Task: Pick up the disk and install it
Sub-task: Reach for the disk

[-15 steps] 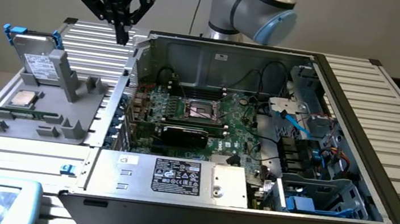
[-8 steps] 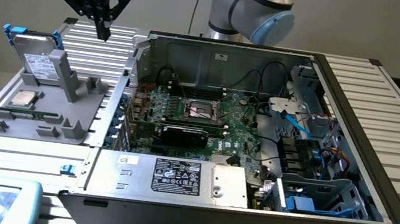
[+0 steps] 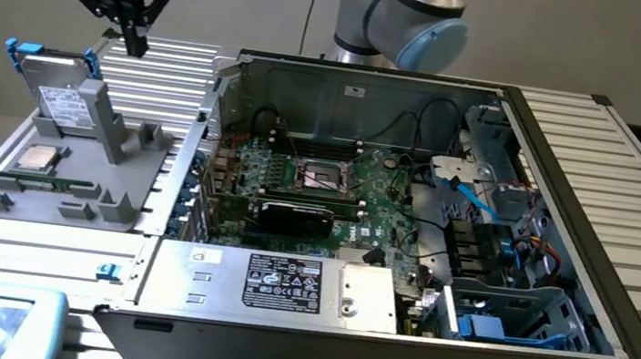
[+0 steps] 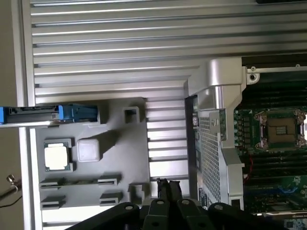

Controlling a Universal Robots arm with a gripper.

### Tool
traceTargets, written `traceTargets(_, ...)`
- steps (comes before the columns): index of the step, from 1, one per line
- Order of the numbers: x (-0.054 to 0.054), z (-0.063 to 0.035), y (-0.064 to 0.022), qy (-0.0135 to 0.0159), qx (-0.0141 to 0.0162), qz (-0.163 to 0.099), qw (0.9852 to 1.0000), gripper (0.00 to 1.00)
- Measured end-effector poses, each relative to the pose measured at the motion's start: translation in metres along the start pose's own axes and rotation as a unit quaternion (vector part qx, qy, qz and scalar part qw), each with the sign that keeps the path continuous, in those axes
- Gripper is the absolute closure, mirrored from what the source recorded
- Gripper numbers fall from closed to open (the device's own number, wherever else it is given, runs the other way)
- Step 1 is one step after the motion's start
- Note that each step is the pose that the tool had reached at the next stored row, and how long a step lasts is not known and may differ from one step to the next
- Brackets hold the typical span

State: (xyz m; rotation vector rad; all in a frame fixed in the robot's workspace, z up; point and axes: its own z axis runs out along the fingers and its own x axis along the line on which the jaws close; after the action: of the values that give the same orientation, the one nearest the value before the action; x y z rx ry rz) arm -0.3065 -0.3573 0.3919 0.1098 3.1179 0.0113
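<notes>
Disk (image 4: 43,114) cut off by wrist view's edge, power-supply label (image 3: 283,283) print unreadable

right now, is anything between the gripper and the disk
Nothing visible. The gripper hangs in open air above the disk, toward the exterior view's right of it. The disk stands upright in the grey tray, its blue bracket uppermost and uncovered.

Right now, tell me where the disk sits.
On the exterior view's left, the disk stands on edge in the grey tray, next to the square chip.

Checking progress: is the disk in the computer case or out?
Out: the disk stands upright in the grey holder beside the open case.
</notes>
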Motion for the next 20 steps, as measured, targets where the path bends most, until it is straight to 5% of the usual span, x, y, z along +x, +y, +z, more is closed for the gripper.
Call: traceTargets(20, 0.083, -0.0004, 0.0280, 0.0000, 0.0000, 0.000, 1.0000, 0.89)
